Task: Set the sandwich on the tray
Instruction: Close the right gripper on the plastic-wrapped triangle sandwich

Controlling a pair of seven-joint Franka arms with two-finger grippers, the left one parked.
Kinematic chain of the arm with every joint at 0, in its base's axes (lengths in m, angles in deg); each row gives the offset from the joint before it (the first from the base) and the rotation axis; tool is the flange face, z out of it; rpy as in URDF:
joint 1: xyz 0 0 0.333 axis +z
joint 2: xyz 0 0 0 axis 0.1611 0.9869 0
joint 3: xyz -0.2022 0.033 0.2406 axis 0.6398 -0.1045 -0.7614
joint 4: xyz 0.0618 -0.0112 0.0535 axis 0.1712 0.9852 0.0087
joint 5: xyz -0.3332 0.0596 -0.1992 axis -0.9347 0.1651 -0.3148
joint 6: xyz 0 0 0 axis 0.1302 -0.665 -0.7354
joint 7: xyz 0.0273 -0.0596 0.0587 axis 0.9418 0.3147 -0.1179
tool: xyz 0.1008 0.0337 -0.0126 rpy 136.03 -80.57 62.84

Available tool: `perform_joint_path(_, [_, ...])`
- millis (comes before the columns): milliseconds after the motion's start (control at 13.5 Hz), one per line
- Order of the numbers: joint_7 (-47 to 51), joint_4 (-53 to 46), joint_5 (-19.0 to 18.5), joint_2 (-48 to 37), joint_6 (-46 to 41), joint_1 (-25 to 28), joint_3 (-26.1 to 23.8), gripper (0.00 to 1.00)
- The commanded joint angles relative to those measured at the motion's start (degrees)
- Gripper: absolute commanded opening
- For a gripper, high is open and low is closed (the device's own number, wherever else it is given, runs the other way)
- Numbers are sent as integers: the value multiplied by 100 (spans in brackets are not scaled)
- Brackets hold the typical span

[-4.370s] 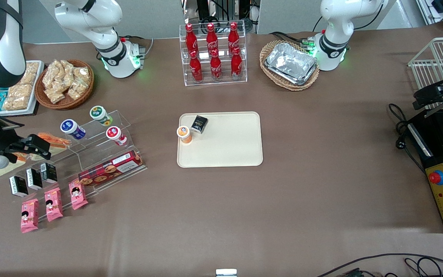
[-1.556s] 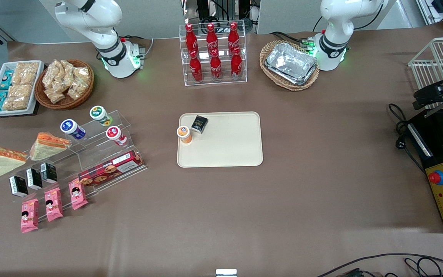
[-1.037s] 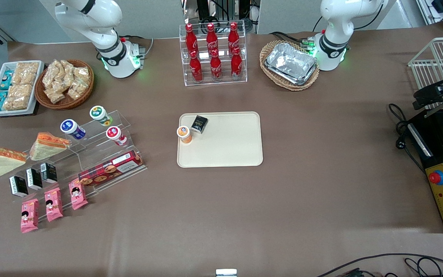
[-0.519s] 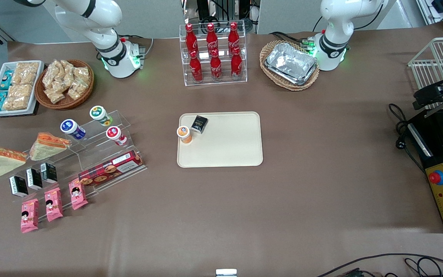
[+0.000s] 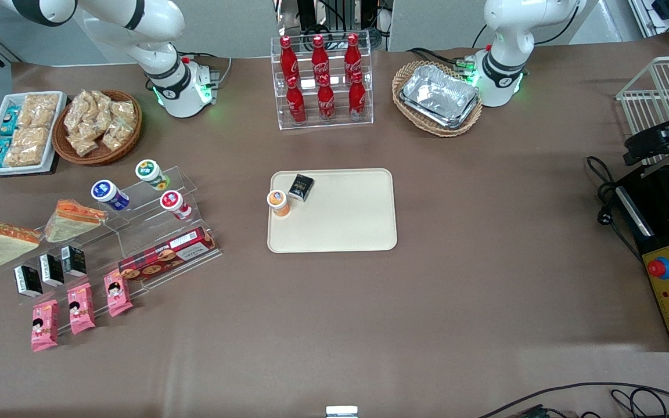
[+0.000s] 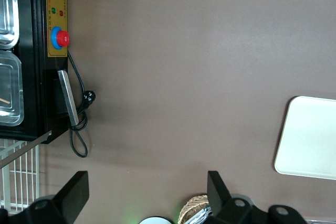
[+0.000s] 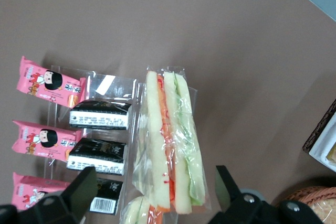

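The gripper hung above the sandwich on the desk — jaws apart, pointing down, holding nothing.

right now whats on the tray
On the tray stand an orange-capped cup and a small black box, both at its working-arm end. The sandwich lies on the table; the gripper, open, hangs above it.

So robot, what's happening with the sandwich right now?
Tool open, above the sandwich, empty. Sandwich on the table, not on the tray. Nothing in the way.
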Motion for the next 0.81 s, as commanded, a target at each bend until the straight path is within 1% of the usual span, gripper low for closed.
perform_joint_path(0, [-93,79,185,35,36,-1,34,100])
perform_joint_path(296, [-92,291,194,18,150,-10,26,100])
perform_joint_path(444, [-92,335,325,35,177,-10,34,100])
perform_joint_path(741, [-92,510,440,97,519,-19,26,100])
